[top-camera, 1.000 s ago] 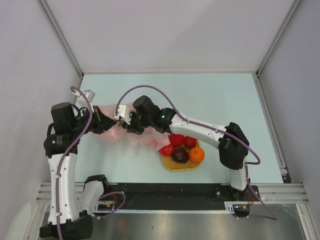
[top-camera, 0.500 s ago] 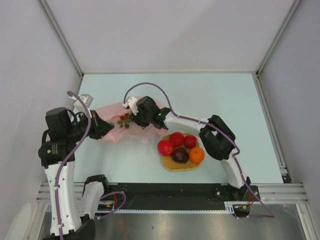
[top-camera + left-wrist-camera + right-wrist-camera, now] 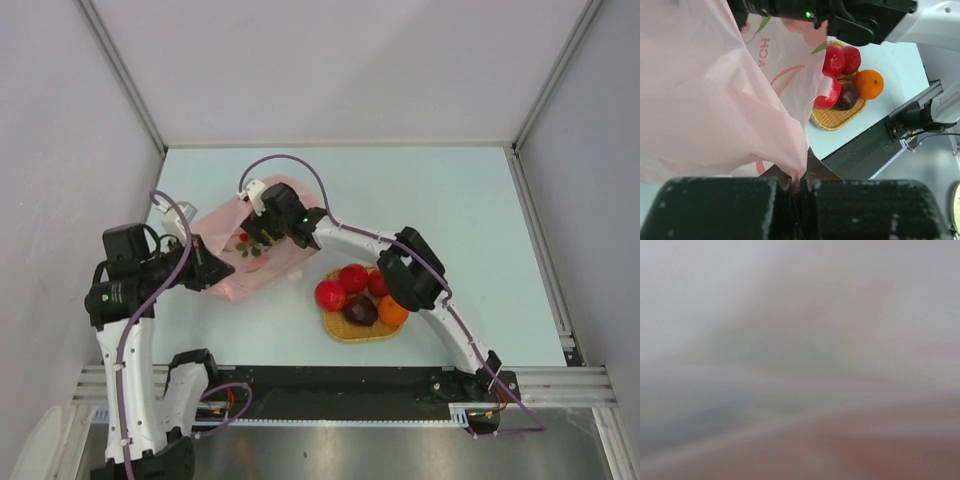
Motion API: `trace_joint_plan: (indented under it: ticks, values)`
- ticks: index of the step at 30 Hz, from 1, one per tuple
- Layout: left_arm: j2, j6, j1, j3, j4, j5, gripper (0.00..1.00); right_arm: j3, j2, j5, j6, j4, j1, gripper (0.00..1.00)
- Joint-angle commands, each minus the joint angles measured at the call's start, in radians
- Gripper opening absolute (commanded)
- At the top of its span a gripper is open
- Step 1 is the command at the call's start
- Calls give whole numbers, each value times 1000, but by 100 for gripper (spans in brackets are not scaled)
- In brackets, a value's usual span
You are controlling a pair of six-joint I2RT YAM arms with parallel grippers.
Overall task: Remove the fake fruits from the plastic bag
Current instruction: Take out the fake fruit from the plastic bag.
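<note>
The pink plastic bag (image 3: pixel 250 276) lies left of centre. My left gripper (image 3: pixel 206 268) is shut on the bag's near-left edge, and in the left wrist view the film (image 3: pixel 705 100) bunches between its tips (image 3: pixel 799 175). My right gripper (image 3: pixel 258 232) reaches into the bag from the right. Its jaws are hidden, and its own view is only a pink-grey blur of bag (image 3: pixel 800 390). Three red fruits (image 3: pixel 329 295) (image 3: pixel 352 278) (image 3: pixel 379 283), a dark purple one (image 3: pixel 360 310) and an orange one (image 3: pixel 393 311) sit on the woven mat (image 3: pixel 350 331). The same fruits (image 3: pixel 833 60) show in the left wrist view.
The woven mat (image 3: pixel 832 119) lies just right of the bag, under the right forearm (image 3: pixel 345 238). Grey walls close in the table on three sides. A black rail (image 3: pixel 350 378) runs along the near edge.
The right arm has pushed farther down and away, deeper into the bag. The left gripper has drawn the bag's edge toward the near side, stretching the bag out.
</note>
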Motion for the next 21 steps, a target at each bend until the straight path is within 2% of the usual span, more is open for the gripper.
trace_joint_plan:
  ticks: [1,6,11,12,15,21]
  values:
    - [37,34,9,1,24,36,0,148,115,19,25,7,-29,95]
    - [49,52,10,18,4,5,0,224,188,28,9,16,-41,89]
    - [23,37,10,-3,19,-3,0,196,165,-6,-30,17,-38,74]
    - [18,28,10,-18,28,-3,0,187,157,-28,-37,13,-37,68]
    - [11,-9,10,-51,77,-7,0,142,93,-107,-64,-11,-25,56]
    - [-18,-115,10,-155,225,14,0,3,-117,-242,-71,-49,15,47]
